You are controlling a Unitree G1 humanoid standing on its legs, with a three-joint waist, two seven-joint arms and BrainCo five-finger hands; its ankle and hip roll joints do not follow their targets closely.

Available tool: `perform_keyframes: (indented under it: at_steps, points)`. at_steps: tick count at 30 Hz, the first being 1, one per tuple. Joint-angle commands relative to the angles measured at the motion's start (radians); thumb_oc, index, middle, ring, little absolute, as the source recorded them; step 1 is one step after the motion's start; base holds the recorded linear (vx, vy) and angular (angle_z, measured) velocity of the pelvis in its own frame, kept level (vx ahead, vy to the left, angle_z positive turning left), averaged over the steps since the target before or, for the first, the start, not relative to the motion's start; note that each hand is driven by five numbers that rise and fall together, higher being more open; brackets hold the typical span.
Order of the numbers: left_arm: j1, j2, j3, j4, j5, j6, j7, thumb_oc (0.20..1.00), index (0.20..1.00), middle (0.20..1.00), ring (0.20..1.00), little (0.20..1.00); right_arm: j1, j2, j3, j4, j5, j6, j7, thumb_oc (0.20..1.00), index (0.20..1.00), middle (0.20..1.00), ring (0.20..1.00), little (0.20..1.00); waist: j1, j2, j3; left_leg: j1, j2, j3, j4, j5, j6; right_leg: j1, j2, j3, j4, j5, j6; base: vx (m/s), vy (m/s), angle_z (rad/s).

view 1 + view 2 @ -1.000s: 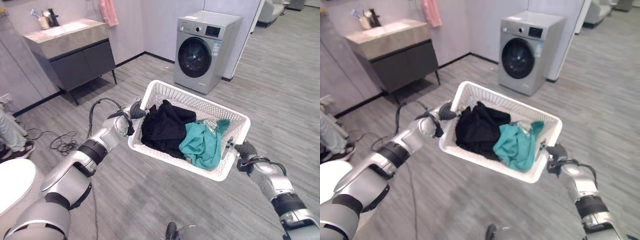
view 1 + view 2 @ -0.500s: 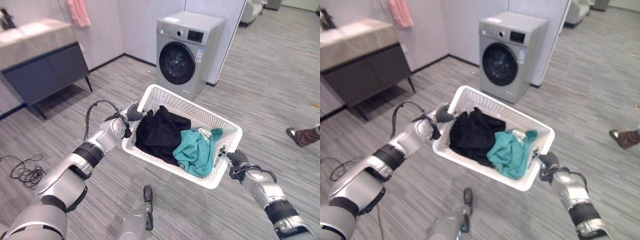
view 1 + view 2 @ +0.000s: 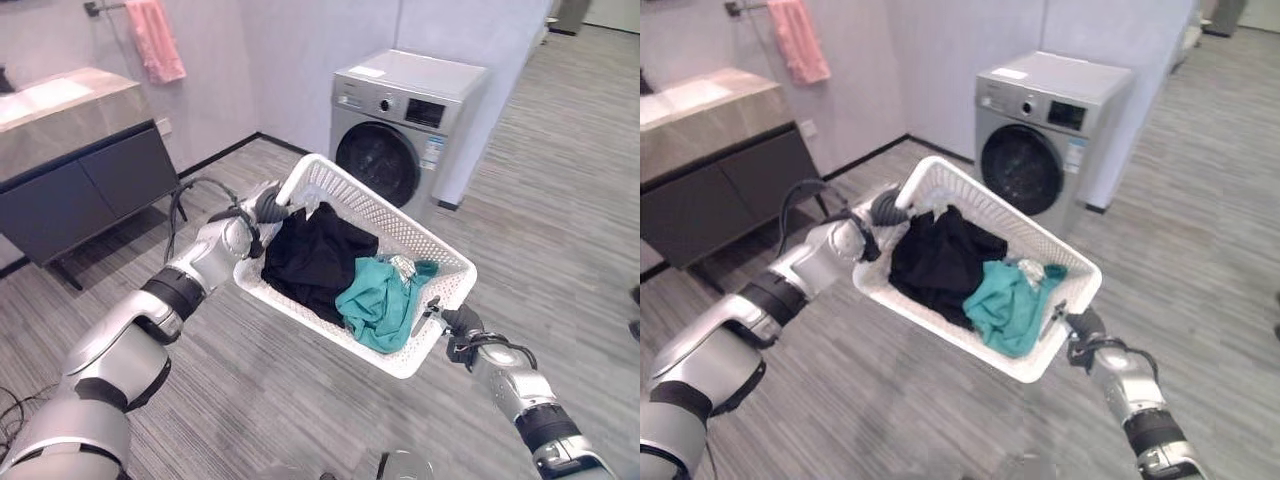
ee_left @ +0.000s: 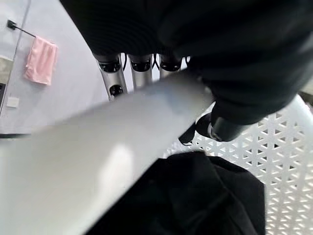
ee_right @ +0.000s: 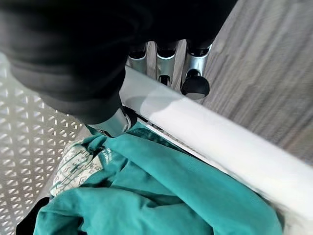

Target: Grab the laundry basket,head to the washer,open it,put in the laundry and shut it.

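Currently: basket carried, washer not yet reached

Grab step is judged done. The laundry basket is held off the floor between both hands, tilted, with the far end higher. A black garment and a teal garment are seen inside it, the teal one at the right-hand end with a small patterned piece beside it.

The washer is seen ahead, just past the basket's far rim, against the wall. Its round door appears closed. So the walk is judged partly done; opening the door, loading the laundry and shutting the door are all left.

Left hand: clenched on the basket's rim at the left end. In the left wrist view the fingers are curled over the outside of the white rim and the thumb is set on the inner side, above the black garment.

Right hand: clenched on the rim at the near right corner. In the right wrist view the fingers are wrapped over the outside of the rim, the thumb inside by the teal garment.

A dark vanity cabinet and a pink towel are seen at the left wall, well apart from the basket.
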Motion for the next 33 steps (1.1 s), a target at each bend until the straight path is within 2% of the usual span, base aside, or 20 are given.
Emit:
perform_keyframes:
  at_steps: [1,3,5,8,9,10,11,12,14,16,17,19,20,22,23,24,25,26,29,33]
  points:
    - [-0.031,-0.076,0.014,-0.045,0.018,-0.086,0.019,0.2,0.2,0.2,0.2,0.2,-0.171,-0.004,-0.048,-0.133,0.037,-0.12,0.066,0.2,0.2,0.2,0.2,0.2,0.014,-0.027,-0.068,-0.05,0.123,-0.004,-0.012,0.003,-0.072,0.165,-0.017,0.033,-0.377,0.186,0.105,0.38,-0.115,0.6]
    - [-0.032,-0.083,0.027,-0.032,0.039,-0.091,0.027,0.2,0.2,0.2,0.2,0.2,-0.153,0.009,-0.051,-0.145,0.041,-0.126,0.067,0.2,0.2,0.2,0.2,0.2,0.007,-0.03,-0.072,0.004,0.129,0.011,0.005,-0.017,-0.095,0.135,-0.017,-0.026,-0.513,0.263,0.137,0.48,-0.135,0.65]
    - [-0.025,-0.077,0.031,-0.034,0.042,-0.093,0.026,0.2,0.2,0.2,0.2,0.2,-0.149,0.011,-0.051,-0.148,0.034,-0.124,0.069,0.2,0.2,0.2,0.2,0.2,0.004,-0.026,-0.075,0.026,0.14,0.016,0.011,-0.018,-0.104,0.137,-0.013,-0.063,-0.528,0.269,0.136,0.28,-0.076,0.72]
    - [-0.035,-0.063,0.017,-0.047,0.054,-0.103,0.02,0.2,0.2,0.2,0.2,0.2,-0.132,0.003,-0.042,-0.139,0.042,-0.114,0.078,0.2,0.2,0.2,0.2,0.2,-0.002,-0.031,-0.117,0.064,0.177,0.012,0.086,-0.009,-0.149,0.209,0.013,-0.076,-0.528,0.286,0.105,0.58,-0.243,0.07]
    - [-0.037,-0.061,0.018,-0.05,0.049,-0.111,0.018,0.2,0.2,0.2,0.2,0.2,-0.13,-0.003,-0.049,-0.139,0.056,-0.12,0.074,0.2,0.2,0.2,0.2,0.2,-0.012,-0.026,-0.126,0.06,0.208,0.02,0.151,0.045,-0.18,0.229,0.032,-0.072,-0.519,0.279,0.088,0.27,-0.147,-0.15]
    - [-0.037,-0.061,0.018,-0.051,0.049,-0.111,0.018,0.2,0.2,0.2,0.2,0.2,-0.13,-0.003,-0.049,-0.139,0.056,-0.12,0.074,0.2,0.2,0.2,0.2,0.2,-0.014,-0.029,-0.127,0.056,0.205,0.018,0.152,0.047,-0.179,0.227,0.028,-0.073,-0.521,0.281,0.088,0.29,-0.256,-0.08]
    - [-0.039,-0.05,0.013,-0.06,0.038,-0.108,0.013,0.2,0.2,0.2,0.2,0.2,-0.13,-0.025,-0.055,-0.136,0.064,-0.126,0.065,0.2,0.2,0.2,0.2,0.2,-0.017,-0.04,-0.115,-0.051,0.281,0.033,0.421,0.187,-0.204,0.267,0.045,-0.065,-0.503,0.249,0.04,0.23,-0.296,0.03]
    - [-0.049,-0.034,0.016,-0.073,0.027,-0.108,0.019,0.2,0.2,0.2,0.2,0.2,-0.136,-0.032,-0.051,-0.134,0.068,-0.128,0.061,0.2,0.2,0.2,0.2,0.2,-0.013,-0.049,-0.11,-0.1,0.308,0.037,0.548,0.227,-0.194,0.287,0.06,-0.062,-0.506,0.231,0.011,0.28,-0.395,0.42]
    - [-0.069,-0.026,0.018,-0.079,0.014,-0.104,0.02,0.2,0.2,0.2,0.2,0.2,-0.151,-0.041,-0.048,-0.132,0.066,-0.13,0.05,0.2,0.2,0.2,0.2,0.2,0.006,-0.062,-0.086,-0.199,0.335,0.012,0.771,0.266,-0.175,0.332,0.095,-0.034,-0.52,0.207,-0.036,0.17,-0.263,0.05]
    - [-0.076,-0.027,0.018,-0.082,-0.002,-0.102,0.02,0.2,0.2,0.2,0.2,0.2,-0.154,-0.042,-0.048,-0.134,0.07,-0.129,0.045,0.2,0.2,0.2,0.2,0.2,0.011,-0.061,-0.08,-0.219,0.348,0.019,0.791,0.25,-0.162,0.352,0.111,-0.022,-0.528,0.195,-0.044,0.17,-0.124,-0.6]
    - [-0.085,-0.043,0.018,-0.081,-0.015,-0.091,0.022,0.2,0.2,0.2,0.2,0.2,-0.151,-0.049,-0.051,-0.143,0.072,-0.124,0.031,0.2,0.2,0.2,0.2,0.2,0.028,-0.072,-0.062,-0.297,0.335,0.011,0.757,0.211,-0.145,0.387,0.105,-0.004,-0.534,0.176,-0.04,0.28,-0.092,-0.32]
    - [-0.094,-0.057,0.02,-0.081,-0.017,-0.086,0.021,0.2,0.2,0.2,0.2,0.2,-0.144,-0.054,-0.055,-0.155,0.07,-0.121,0.029,0.2,0.2,0.2,0.2,0.2,0.039,-0.08,-0.051,-0.324,0.337,0.001,0.613,0.177,-0.142,0.399,0.093,0.006,-0.528,0.16,-0.025,0.25,0.016,-0.31]
    - [-0.097,-0.058,0.02,-0.082,-0.015,-0.086,0.022,0.2,0.2,0.2,0.2,0.2,-0.143,-0.056,-0.055,-0.164,0.062,-0.12,0.03,0.2,0.2,0.2,0.2,0.2,0.047,-0.081,-0.047,-0.331,0.334,-0.007,0.483,0.17,-0.147,0.404,0.087,0.014,-0.522,0.15,-0.018,0.2,0.107,-0.45]
    - [-0.11,-0.053,0.012,-0.079,-0.004,-0.087,0.03,0.2,0.2,0.2,0.2,0.2,-0.141,-0.061,-0.052,-0.174,0.046,-0.12,0.033,0.2,0.2,0.2,0.2,0.2,0.065,-0.073,-0.047,-0.295,0.313,-0.055,0.182,0.187,-0.171,0.412,0.079,0.035,-0.509,0.129,-0.005,0.18,0.126,-0.45]
    - [-0.111,-0.054,0.012,-0.078,-0.004,-0.088,0.03,0.2,0.2,0.2,0.2,0.2,-0.141,-0.061,-0.053,-0.174,0.046,-0.12,0.033,0.2,0.2,0.2,0.2,0.2,0.065,-0.078,-0.046,-0.286,0.309,-0.052,0.161,0.201,-0.17,0.412,0.074,0.035,-0.508,0.131,-0.005,0.23,0.136,-0.5]
    - [-0.122,-0.045,-0.006,-0.076,0.008,-0.091,0.036,0.2,0.2,0.2,0.2,0.2,-0.142,-0.062,-0.055,-0.179,0.039,-0.128,0.031,0.2,0.2,0.2,0.2,0.2,0.085,-0.063,-0.041,-0.291,0.291,-0.162,0.023,0.224,-0.187,0.432,0.081,0.071,-0.491,0.105,-0.004,0.19,0.115,-0.47]
    - [-0.131,-0.043,-0.016,-0.077,0.01,-0.092,0.037,0.2,0.2,0.2,0.2,0.2,-0.14,-0.066,-0.062,-0.185,0.034,-0.13,0.031,0.2,0.2,0.2,0.2,0.2,0.084,-0.057,-0.043,-0.295,0.279,-0.204,-0.024,0.237,-0.194,0.435,0.083,0.085,-0.481,0.096,-0.005,0.2,0.114,-0.46]
    - [-0.132,-0.044,-0.017,-0.076,0.01,-0.092,0.037,0.2,0.2,0.2,0.2,0.2,-0.139,-0.065,-0.063,-0.186,0.034,-0.129,0.031,0.2,0.2,0.2,0.2,0.2,0.084,-0.058,-0.042,-0.29,0.28,-0.204,-0.033,0.241,-0.195,0.435,0.083,0.085,-0.478,0.093,-0.006,0.15,0.117,-0.72]
    - [-0.143,-0.066,-0.029,-0.076,0.014,-0.1,0.042,0.2,0.2,0.2,0.2,0.2,-0.122,-0.081,-0.111,-0.216,0.023,-0.148,0.016,0.2,0.2,0.2,0.2,0.2,0.068,-0.02,-0.059,-0.257,0.29,-0.176,-0.057,0.241,-0.202,0.442,0.082,0.094,-0.422,0.054,-0.004,0.15,0.187,-0.8]
    - [-0.127,-0.093,-0.034,-0.073,0.012,-0.109,0.041,0.2,0.2,0.2,0.2,0.2,-0.113,-0.083,-0.145,-0.228,0.034,-0.164,0.006,0.2,0.2,0.2,0.2,0.2,0.066,-0.013,-0.083,-0.199,0.252,-0.155,-0.037,0.183,-0.183,0.451,0.032,0.125,-0.397,0.043,0.014,0.13,0.178,-0.33]
